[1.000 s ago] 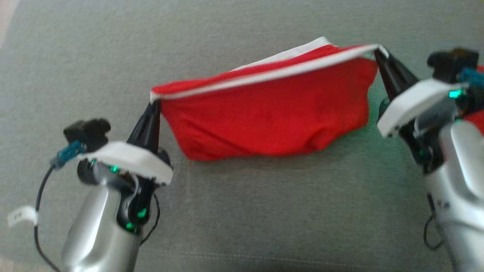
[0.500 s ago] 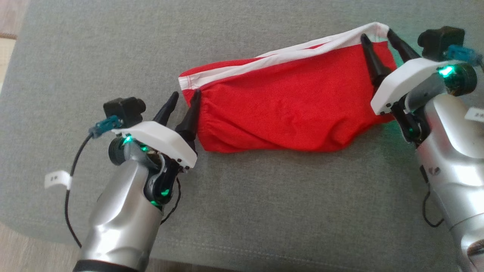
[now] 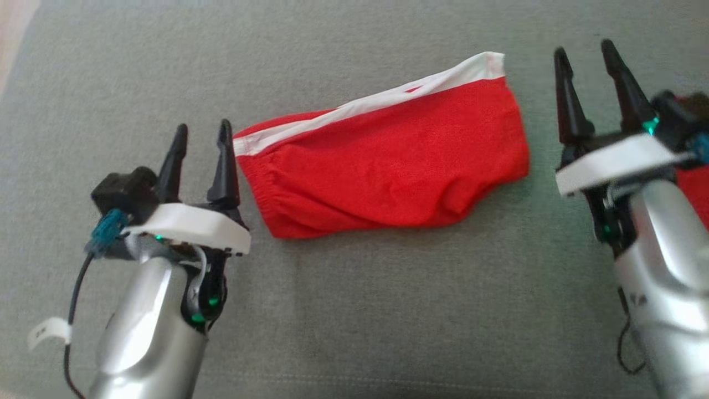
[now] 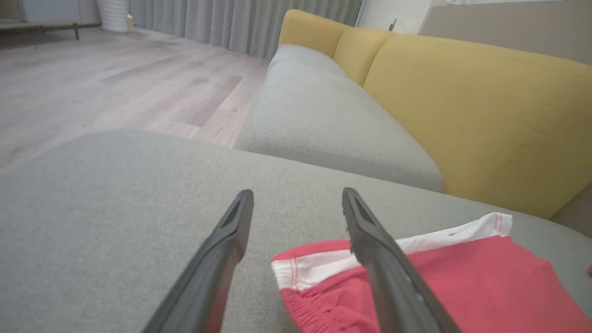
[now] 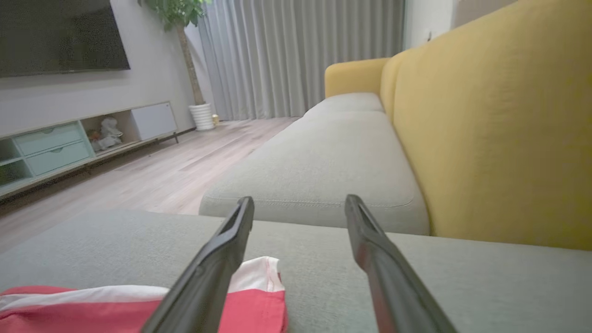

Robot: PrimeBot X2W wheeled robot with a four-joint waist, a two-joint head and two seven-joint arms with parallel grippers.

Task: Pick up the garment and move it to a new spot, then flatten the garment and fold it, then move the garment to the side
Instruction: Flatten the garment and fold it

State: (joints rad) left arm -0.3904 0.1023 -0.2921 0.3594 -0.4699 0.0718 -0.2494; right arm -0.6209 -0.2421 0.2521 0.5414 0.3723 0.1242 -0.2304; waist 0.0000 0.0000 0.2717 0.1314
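The garment is a pair of red shorts with a white side stripe, lying loose on the grey seat cushion. My left gripper stands open just left of the stripe's left end, fingers pointing up, nothing between them. My right gripper is open too, a short way right of the stripe's right end and apart from it. In the left wrist view the garment lies partly behind the right finger of the open left gripper. From the right wrist, the garment sits lower left of the open right gripper.
A yellow sofa backrest runs along the far side of the cushion. A second grey seat cushion lies beyond a seam. Wooden floor and a low TV cabinet are to the left. Another patch of red cloth shows behind my right arm.
Both grippers have opened and let go of the stripe's ends. The garment has dropped from being stretched taut to lying slack on the cushion, and both grippers have drawn a little away from it.
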